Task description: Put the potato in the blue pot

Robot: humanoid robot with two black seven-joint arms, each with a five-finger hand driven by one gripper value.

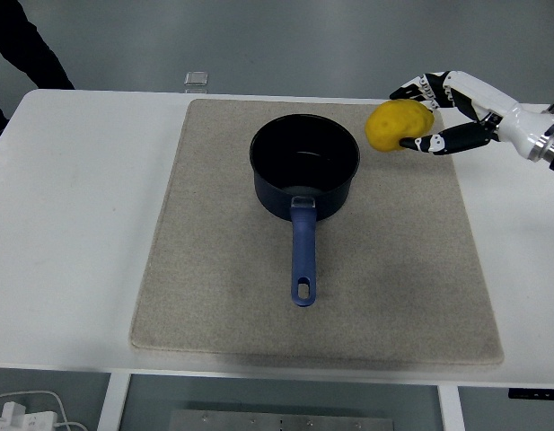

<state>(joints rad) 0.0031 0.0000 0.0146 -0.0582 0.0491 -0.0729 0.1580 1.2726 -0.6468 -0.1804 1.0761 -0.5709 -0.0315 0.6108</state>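
- Blue pot (303, 167): stands upright on the upper middle of the beige mat (214, 296), its dark interior open to view; its blue handle (302, 251) runs from the pot's near wall toward the near edge of the counter (79, 224).
- Potato (399, 125): yellow, held to the right of the pot's rim, slightly beyond it and close to it, over the mat's far right part.
- Right hand (443, 112): enters from the right of the pot and grasps the potato; one finger (411, 90) curves over the potato's far side, and another presses its near side.
- The hand lies on the potato's right, away from the pot, so the potato sits between the hand and the pot.
- Clear small object (196, 81): is beyond the pot, to its left, just past the counter's far edge.
- Dark sleeve (25, 45) of a person: visible far to the pot's left, beyond the counter.
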